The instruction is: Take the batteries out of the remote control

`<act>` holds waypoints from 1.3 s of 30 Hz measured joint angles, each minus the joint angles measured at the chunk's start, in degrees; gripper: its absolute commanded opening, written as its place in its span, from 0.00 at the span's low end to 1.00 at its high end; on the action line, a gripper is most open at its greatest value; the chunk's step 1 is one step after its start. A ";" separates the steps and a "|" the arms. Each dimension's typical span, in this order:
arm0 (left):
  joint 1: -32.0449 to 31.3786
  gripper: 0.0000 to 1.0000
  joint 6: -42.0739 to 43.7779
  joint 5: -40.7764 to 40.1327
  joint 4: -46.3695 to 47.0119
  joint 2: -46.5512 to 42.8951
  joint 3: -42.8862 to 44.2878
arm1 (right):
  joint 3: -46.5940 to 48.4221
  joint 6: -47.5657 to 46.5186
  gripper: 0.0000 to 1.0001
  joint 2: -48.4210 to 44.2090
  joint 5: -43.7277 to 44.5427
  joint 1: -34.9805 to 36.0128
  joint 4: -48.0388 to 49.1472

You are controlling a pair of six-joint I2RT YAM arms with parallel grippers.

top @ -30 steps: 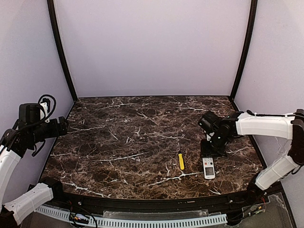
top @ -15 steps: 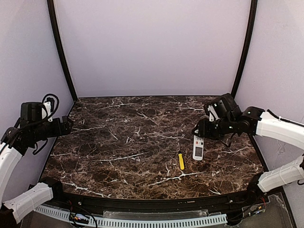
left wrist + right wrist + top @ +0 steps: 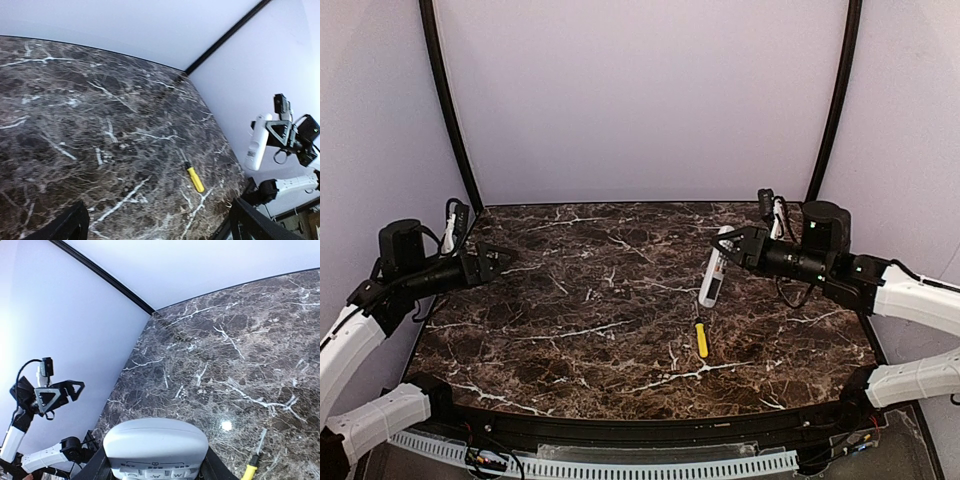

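1 remote point(image 3: 711, 280) is hanging above the counter point(image 3: 580, 340) in the overhead view, its upper end clamped in the right hand point(image 3: 730, 247), its long axis slanting down toward the near edge. The left hand point(image 3: 498, 262) is hovering spread wide, well apart to the left, so it is likely needing to travel rightward. 1 yellow screwdriver point(image 3: 701, 338) is lying on the counter beneath. Left wrist view: the remote is showing far right. Right wrist view: its rounded end is filling that grip. 0 batteries are showing.
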 measured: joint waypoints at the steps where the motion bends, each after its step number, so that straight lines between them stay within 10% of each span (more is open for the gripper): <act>1: -2.05 0.99 -1.38 0.87 2.40 0.31 -1.22 | -0.81 0.50 0.00 0.13 -0.70 0.00 2.34; 19: -35.54 0.99 -7.13 -2.10 34.42 27.17 2.99 | 0.72 4.57 0.00 7.93 -1.11 7.15 22.99; 31: -41.42 0.96 -7.67 0.02 46.82 41.64 13.35 | 2.43 3.67 0.00 9.03 0.26 11.78 29.86; 39: -42.49 0.78 -8.79 1.79 50.64 45.53 15.26 | 2.47 2.16 0.00 9.88 0.48 13.55 32.04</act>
